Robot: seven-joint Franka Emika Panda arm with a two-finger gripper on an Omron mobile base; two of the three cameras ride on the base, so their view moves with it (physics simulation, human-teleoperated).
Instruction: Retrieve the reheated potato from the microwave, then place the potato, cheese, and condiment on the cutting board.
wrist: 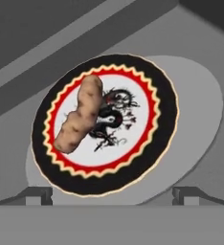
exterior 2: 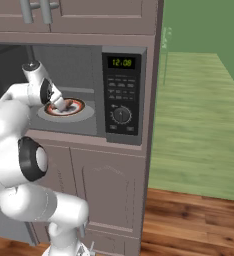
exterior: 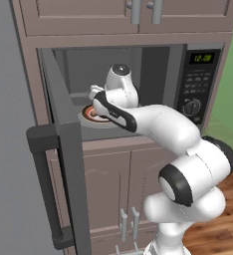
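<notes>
1. Surroundings: I had the arm reaching into the open microwave [exterior: 198, 74]. Its door [exterior: 63, 144] stood swung wide to the arm's left, bar handle [exterior: 41, 184] facing out. The keypad panel [exterior 2: 123, 95] with green clock digits and a round knob [exterior 2: 121, 115] sat to the right of the gripper. Cabinet doors [exterior 2: 104, 195] closed off the space below the cavity.
2. Obstructions: the cavity's back wall lay beyond the gripper, the side walls on either flank.
3. Open room: the mouth of the cavity behind the hand was unobstructed; wooden floor [exterior 2: 199, 220] lay to the right of the base.
4. Gripper [wrist: 111, 196]: fingers spread wide, holding nothing, tips hovering just above the near rim of the plate [wrist: 152, 158].
5. Potato [wrist: 79, 115]: brown, knobbly, oblong, dull-skinned; it lay ahead of the fingertips and slightly left, on the plate's white centre, partly over a black dragon motif.
6. Plate: black rim, red and yellow scalloped ring, resting on the grey turntable [wrist: 200, 105].
</notes>
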